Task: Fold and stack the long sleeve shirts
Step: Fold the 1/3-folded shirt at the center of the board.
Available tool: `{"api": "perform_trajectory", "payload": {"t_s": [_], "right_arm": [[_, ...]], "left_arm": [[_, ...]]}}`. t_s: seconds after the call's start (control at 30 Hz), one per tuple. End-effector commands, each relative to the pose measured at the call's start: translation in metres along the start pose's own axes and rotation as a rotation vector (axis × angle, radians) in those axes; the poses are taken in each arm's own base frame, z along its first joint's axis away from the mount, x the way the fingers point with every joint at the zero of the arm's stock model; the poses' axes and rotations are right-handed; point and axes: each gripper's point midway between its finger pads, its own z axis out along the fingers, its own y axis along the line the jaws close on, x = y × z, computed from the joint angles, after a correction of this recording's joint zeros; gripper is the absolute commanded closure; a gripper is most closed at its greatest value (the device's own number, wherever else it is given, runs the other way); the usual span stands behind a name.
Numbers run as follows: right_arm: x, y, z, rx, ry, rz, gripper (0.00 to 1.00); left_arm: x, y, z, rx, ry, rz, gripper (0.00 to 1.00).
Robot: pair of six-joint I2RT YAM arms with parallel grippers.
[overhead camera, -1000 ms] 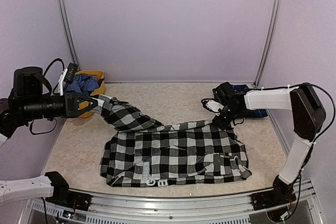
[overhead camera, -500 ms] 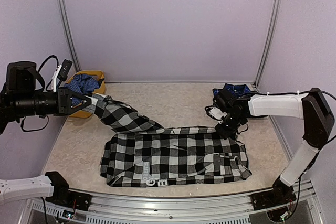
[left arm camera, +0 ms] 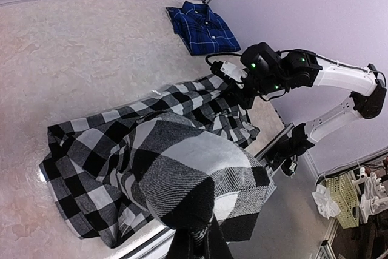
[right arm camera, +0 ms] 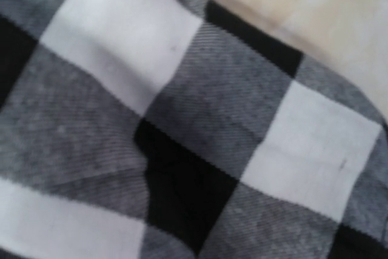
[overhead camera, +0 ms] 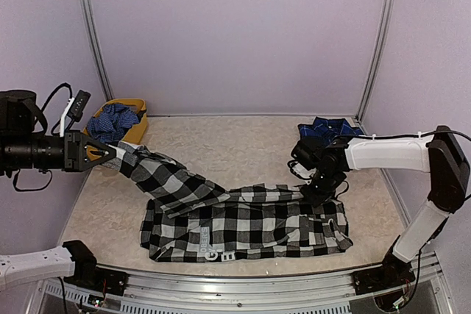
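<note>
Two shirts on your table (overhead camera: 243,137): check shirt (overhead camera: 250,222) spread centre-front, navy plaid shirt (overhead camera: 327,128) folded at far right corner. Your left gripper (overhead camera: 110,151) pinches sleeve (overhead camera: 165,178), lifted leftward; right gripper (overhead camera: 313,193) closed on check shirt's far right edge. On check shirt, white lettering (overhead camera: 217,249) too small to read

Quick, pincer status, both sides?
Left pincer: closed, holding the check shirt by its sleeve.
Right pincer: closed on that shirt's far edge.
</note>
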Motion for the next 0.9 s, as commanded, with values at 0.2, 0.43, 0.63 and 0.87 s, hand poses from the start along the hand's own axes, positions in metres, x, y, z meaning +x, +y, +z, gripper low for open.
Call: {"api": "perform_trajectory", "payload": {"t_s": [0.2, 0.43, 0.63, 0.87], "right_arm": [[0.013, 0.014, -0.011, -0.001, 0.052, 0.041, 1.0], [0.028, 0.015, -0.011, 0.0, 0.109, 0.079, 1.0], [0.037, 0.018, -0.007, 0.002, 0.141, 0.083, 0.94], [0.044, 0.022, -0.005, 0.005, 0.158, 0.071, 0.77]], "left_arm": [[0.009, 0.0, 0.0, 0.005, 0.044, 0.046, 1.0], [0.005, -0.001, 0.002, -0.002, 0.063, 0.084, 1.0], [0.004, 0.002, 0.006, -0.024, 0.085, 0.1, 1.0], [0.004, -0.004, 0.011, 0.005, 0.104, 0.11, 1.0]]}}
